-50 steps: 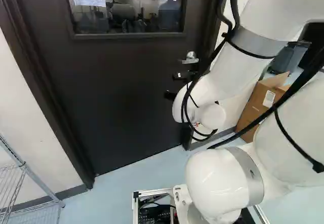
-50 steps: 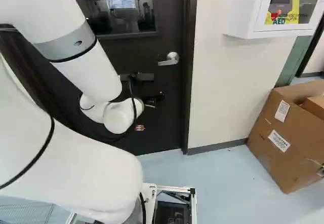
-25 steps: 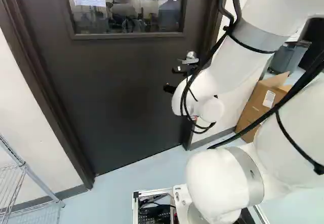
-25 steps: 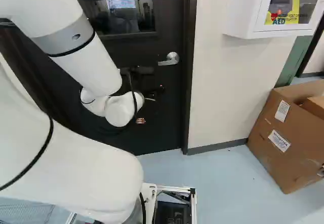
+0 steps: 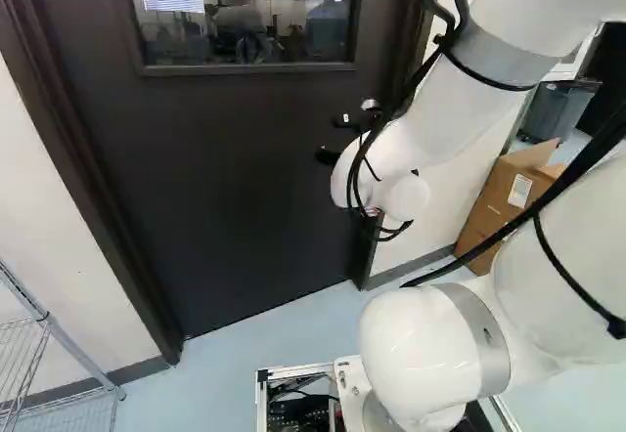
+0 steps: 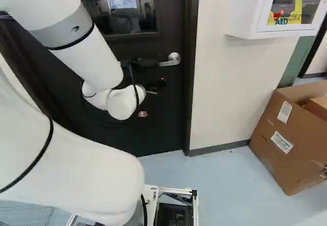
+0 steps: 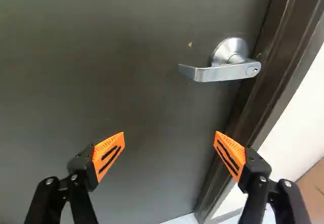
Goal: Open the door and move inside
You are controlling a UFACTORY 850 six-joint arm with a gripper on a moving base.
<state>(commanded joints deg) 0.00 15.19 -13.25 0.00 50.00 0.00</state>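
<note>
The silver lever handle [image 7: 223,73] is mounted on the dark door [image 5: 225,178], near the edge that meets the dark frame [image 6: 191,88], and its free end points away from that frame. The door stands closed. In our wrist view the lever lies ahead of our jaws, out past their tips and nearer the finger on the frame side. Our jaws are spread wide, with nothing gripped; the orange pads [image 7: 230,155] face each other across a broad gap, with the door's face beyond them. Our arm [image 5: 455,119] rises from the joint at the foot of the base views and bends high up, and its forearm slopes down and ahead toward the door. There the rounded white wrist [image 6: 122,103] hangs lower than the handle, and black cables [image 5: 354,173] loop around it. In the right base view we see the dark end of the arm at about the lever's height, just beside it. Higher on the door is a window [image 5: 245,31], with ceiling lights showing in the glass. Beyond the frame we have a pale wall [image 6: 219,93] bearing a white AED cabinet [image 6: 245,16], and a cardboard box [image 6: 286,154] on the pale blue floor [image 6: 230,180]. A wire rack [image 5: 59,339] stands at the left of the left base view.
</note>
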